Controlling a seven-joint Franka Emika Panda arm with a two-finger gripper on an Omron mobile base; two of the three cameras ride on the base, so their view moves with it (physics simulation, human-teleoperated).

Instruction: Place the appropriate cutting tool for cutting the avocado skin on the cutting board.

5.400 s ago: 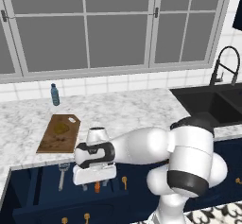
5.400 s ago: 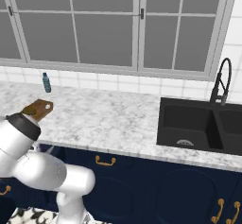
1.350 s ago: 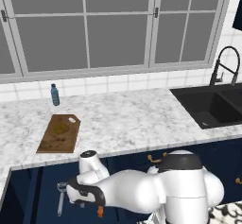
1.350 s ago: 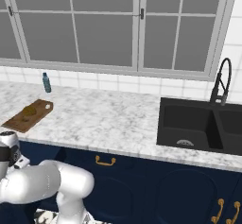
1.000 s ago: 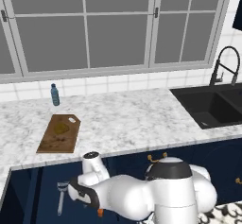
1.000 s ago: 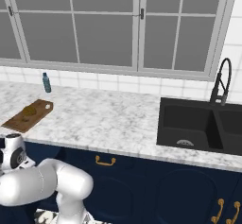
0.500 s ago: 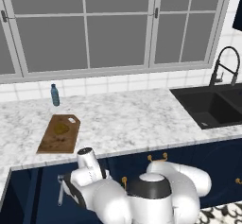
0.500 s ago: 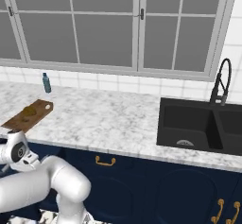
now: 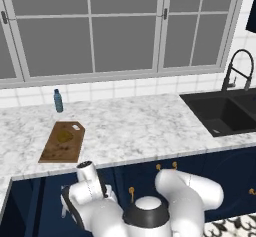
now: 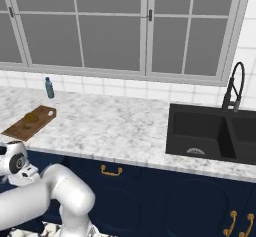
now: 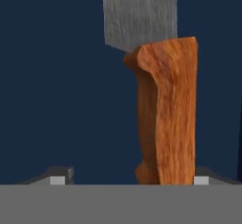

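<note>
Down in the dark drawer, the knife (image 11: 165, 105) lies between the fingertips (image 11: 57, 176) of the gripper (image 11: 127, 178) — jaws wide, closing, not clamped. Lifting and placing remain. Up on the marble counter (image 9: 145, 126), under the windows, board (image 9: 62, 142) and avocado (image 9: 64, 136) wait.

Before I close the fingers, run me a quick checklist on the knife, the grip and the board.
1. Orange-handled knife with short silver blade in front of the gripper: ok.
2. Handle between the fingertips: ok, though it sits close to one side.
3. Jaws shut on the handle: not ok, a gap remains.
4. Brown wooden cutting board on the marble counter: ok.
5. Small olive-brown avocado on the board: ok.
6. Free space on the board for the knife: ok.
</note>
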